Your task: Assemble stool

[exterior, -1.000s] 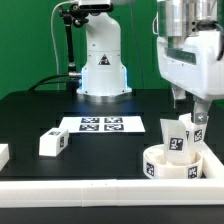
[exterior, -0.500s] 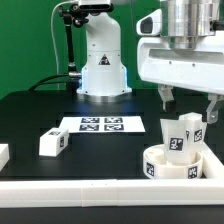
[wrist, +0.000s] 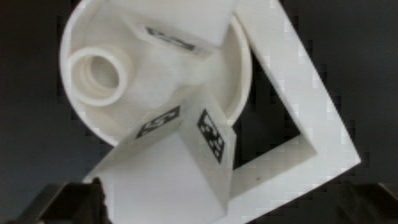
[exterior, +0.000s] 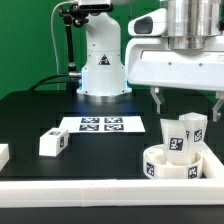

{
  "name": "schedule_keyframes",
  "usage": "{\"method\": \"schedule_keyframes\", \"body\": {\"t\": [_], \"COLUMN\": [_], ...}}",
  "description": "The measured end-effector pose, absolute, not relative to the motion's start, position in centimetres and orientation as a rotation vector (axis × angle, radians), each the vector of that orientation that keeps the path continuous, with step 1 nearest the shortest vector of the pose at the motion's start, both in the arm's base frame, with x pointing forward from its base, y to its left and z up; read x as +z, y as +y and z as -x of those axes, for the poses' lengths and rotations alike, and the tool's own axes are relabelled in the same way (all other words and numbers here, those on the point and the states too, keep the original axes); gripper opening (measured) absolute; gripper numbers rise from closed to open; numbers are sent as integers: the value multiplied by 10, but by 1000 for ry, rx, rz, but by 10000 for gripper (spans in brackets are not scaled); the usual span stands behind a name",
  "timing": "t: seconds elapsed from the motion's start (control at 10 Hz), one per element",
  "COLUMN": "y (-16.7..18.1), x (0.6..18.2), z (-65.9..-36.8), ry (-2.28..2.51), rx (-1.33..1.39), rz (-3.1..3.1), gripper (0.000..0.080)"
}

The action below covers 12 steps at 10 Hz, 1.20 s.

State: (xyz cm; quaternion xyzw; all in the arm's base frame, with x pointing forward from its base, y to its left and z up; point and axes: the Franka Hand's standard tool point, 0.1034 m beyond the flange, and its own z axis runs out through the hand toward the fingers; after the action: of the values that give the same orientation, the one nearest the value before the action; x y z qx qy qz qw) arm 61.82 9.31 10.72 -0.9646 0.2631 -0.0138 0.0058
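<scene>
Black table (exterior: 40,110): seat (exterior: 165,166) bearing upright legs (exterior: 180,136) sits below jaws, spread wide, touching nothing.

Exterior low, facing arm base (exterior: 103,72); wrist close on stool (wrist: 157,85), shared

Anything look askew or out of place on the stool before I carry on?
Nothing damaged or spilled. Two legs stand on the seat; I cannot tell whether they are fully seated. A third leg lies loose on the table, toward the exterior view's left. The gripper hangs open above.
</scene>
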Motion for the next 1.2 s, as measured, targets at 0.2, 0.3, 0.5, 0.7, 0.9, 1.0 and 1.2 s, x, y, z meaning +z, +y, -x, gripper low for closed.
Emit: {"method": "schedule_keyframes", "body": {"t": [0.2, 0.3, 0.5, 0.7, 0.9, 1.0, 1.2], "y": [89, 88, 87, 86, 84, 85, 87], "x": [108, 110, 111, 111, 111, 110, 110], "z": [-620, -621, -623, -623, -624, -623, -622], "ry": [419, 227, 6, -138, -396, -574, -923], "rx": [-58, -63, -65, -63, -57, -49, -29], "rz": [3135, 3166, 3178, 3177, 3168, 3161, 3096], "gripper": [649, 649, 649, 649, 649, 649, 649]}}
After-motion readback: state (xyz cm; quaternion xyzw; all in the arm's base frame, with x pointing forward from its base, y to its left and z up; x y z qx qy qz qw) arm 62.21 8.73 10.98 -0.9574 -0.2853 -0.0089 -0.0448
